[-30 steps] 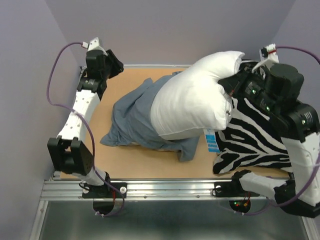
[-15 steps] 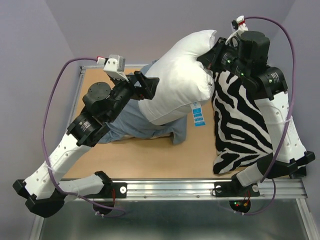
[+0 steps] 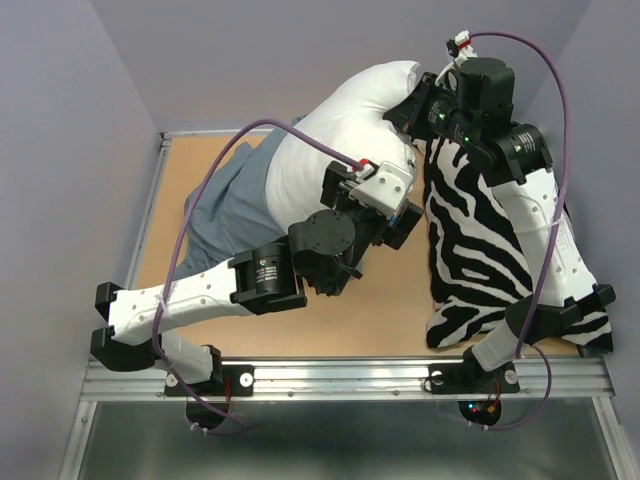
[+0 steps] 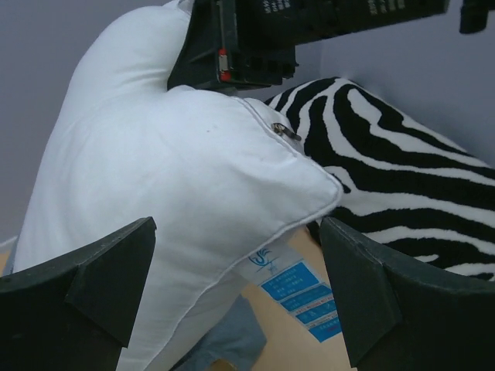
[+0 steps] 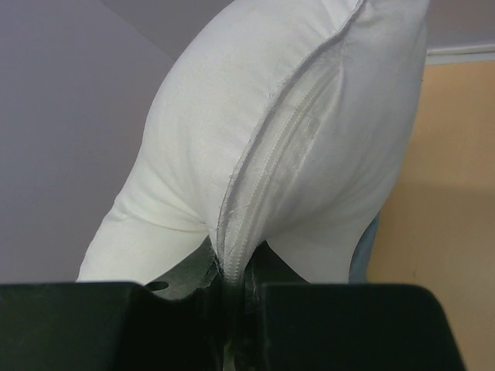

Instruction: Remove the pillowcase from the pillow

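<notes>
A black-and-white zebra-print cushion [image 3: 490, 250] lies along the right side of the tan wooden desk [image 3: 390, 320], just beside the plump white pillow [image 3: 330, 130]. The crumpled blue-grey pillowcase [image 3: 225, 205] lies on the desk at the left rear, its near edge running under the pillow, whose visible surface is bare white.

The right arm arches over the cushion. The right fingers [image 5: 267, 297] are clenched on the pillow's zippered seam, holding that end raised. The left arm stretches across the desk. The left fingers [image 4: 100, 270] are spread wide, facing the pillow's lower corner and the blue printed tag [image 4: 298, 290], gripping nothing.
</notes>
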